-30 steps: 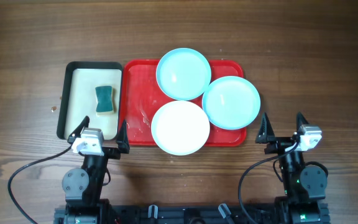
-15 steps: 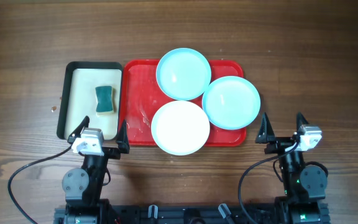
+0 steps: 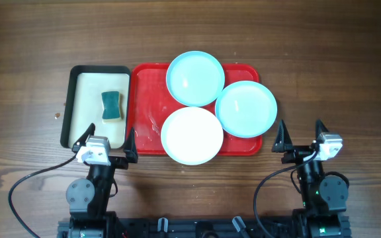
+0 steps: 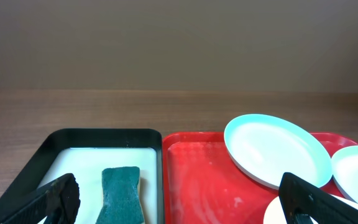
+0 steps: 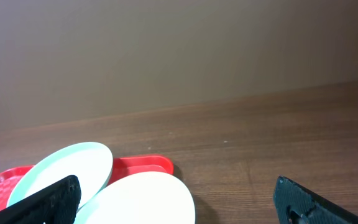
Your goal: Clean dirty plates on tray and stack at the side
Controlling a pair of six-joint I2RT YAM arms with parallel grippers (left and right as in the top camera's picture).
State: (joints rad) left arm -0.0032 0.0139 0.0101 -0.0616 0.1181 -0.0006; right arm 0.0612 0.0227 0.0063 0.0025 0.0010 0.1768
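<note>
Brown wood table (image 3: 32,39), red tray (image 3: 146,92), beige wall (image 4: 179,43)

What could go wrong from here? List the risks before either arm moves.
1. The white plate hangs over the red tray's near rim, and the far blue plate and right blue plate also overhang its edges; a nudge could tip one off.
2. The three plates crowd together, rims apparently touching, so lifting one may drag a neighbour.
3. Wet-looking smears on the tray's bare part may let a plate slide while the sponge scrubs it.
</note>
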